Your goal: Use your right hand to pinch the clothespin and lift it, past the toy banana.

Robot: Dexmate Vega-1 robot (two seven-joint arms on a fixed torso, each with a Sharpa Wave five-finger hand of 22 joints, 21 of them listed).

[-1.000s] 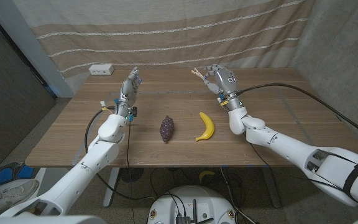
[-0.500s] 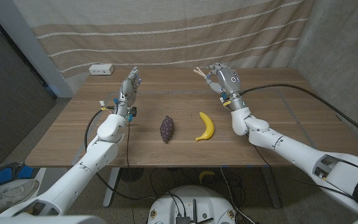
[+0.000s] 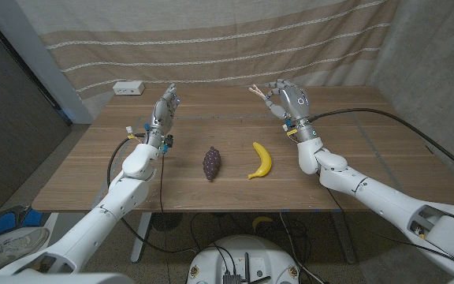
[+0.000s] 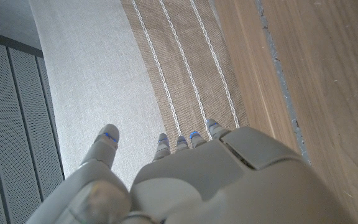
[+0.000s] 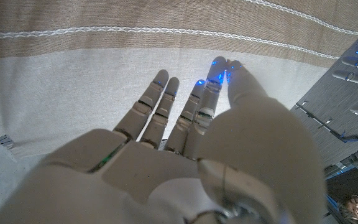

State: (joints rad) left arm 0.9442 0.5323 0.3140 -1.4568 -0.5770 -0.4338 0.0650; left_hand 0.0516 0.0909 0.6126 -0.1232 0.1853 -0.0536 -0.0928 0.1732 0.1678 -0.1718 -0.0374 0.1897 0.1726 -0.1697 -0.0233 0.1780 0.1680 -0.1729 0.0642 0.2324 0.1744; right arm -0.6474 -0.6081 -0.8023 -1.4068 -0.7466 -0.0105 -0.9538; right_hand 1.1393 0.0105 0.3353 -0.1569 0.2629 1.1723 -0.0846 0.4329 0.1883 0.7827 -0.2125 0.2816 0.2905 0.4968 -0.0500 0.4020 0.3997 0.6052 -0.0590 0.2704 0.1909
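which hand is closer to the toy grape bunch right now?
Left. The left hand stands just beyond the toy grape bunch, on its left. The right hand, pinching the clothespin, is raised farther off, beyond the toy banana.

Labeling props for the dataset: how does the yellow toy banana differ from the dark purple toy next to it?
The yellow toy banana is long, curved and smooth; the dark purple bumpy toy is short, straight and knobbly. The banana lies nearer the right hand, the purple toy nearer the left hand. Both lie untouched on the wooden table.

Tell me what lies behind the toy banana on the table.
Behind the toy banana is bare wooden table, with the right hand raised above it, pinching a clothespin. Past the table's far edge hangs a striped curtain. The hand hides the clothespin's gripped end.
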